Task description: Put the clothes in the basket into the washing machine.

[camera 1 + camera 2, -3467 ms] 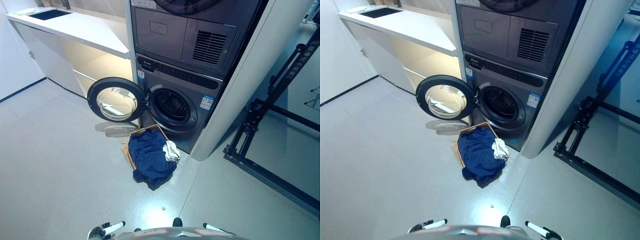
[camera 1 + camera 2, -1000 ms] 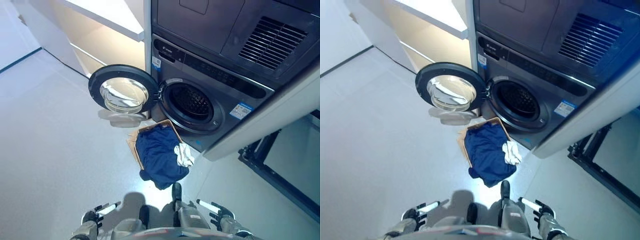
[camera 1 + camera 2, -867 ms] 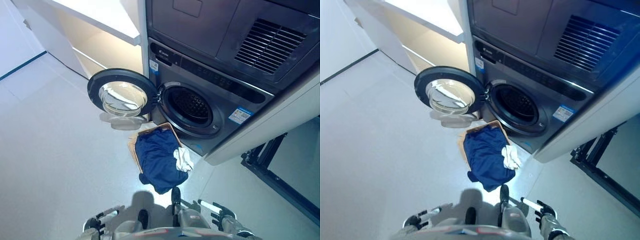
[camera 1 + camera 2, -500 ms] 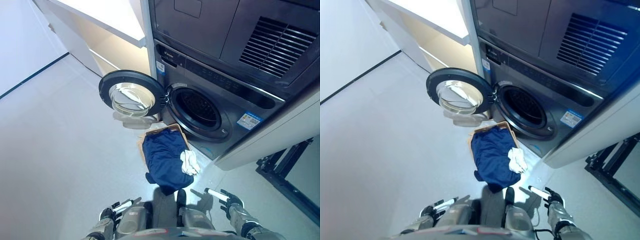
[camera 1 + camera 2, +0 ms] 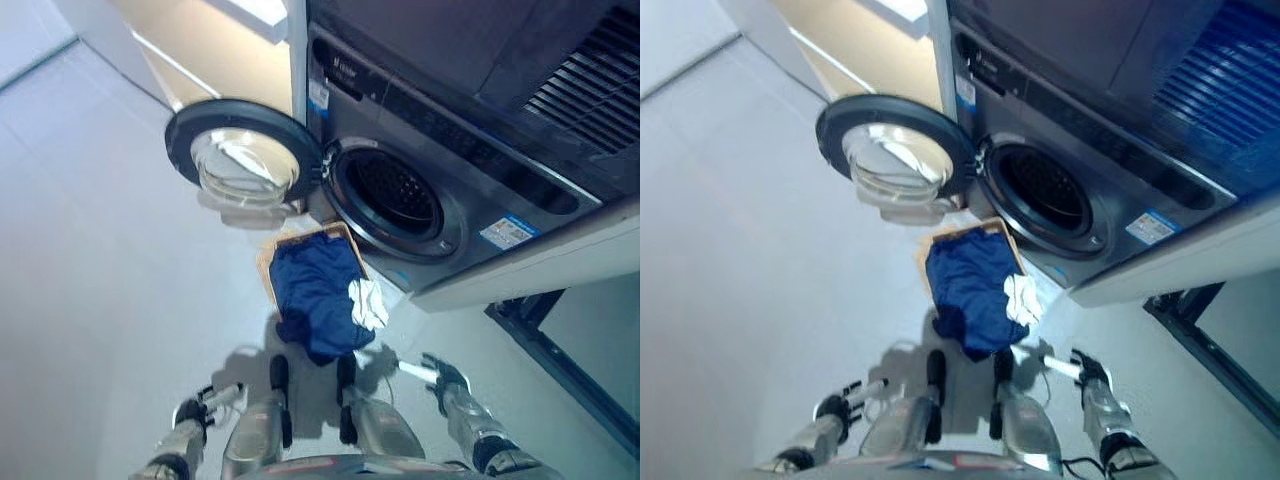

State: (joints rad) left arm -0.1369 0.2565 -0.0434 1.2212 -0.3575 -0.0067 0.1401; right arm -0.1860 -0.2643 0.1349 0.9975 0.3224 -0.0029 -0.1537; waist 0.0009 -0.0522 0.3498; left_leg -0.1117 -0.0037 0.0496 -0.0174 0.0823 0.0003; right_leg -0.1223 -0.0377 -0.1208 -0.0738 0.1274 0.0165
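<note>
A shallow tan basket [image 5: 271,273] sits on the floor right below the washing machine's open drum [image 5: 392,196]. A dark blue garment [image 5: 312,295] fills it and spills over the near edge, with a small white cloth [image 5: 369,303] on its right side. The round door [image 5: 238,165] stands swung open to the left. My left hand [image 5: 196,410] hangs low at the bottom left with relaxed fingers, holding nothing. My right hand [image 5: 437,374] is at the lower right, fingers straight, a short way from the clothes and clear of them.
A second dark appliance [image 5: 560,60] is stacked above the washer. A pale cabinet [image 5: 215,50] stands to the left of the machine. A black metal frame [image 5: 560,350] lies on the floor at the right. Grey floor [image 5: 90,260] stretches to the left.
The camera has moved closer and tilted down, so the washer and basket sit larger in view. My right hand has come forward nearer the clothes. The clothes and basket lie as before.
</note>
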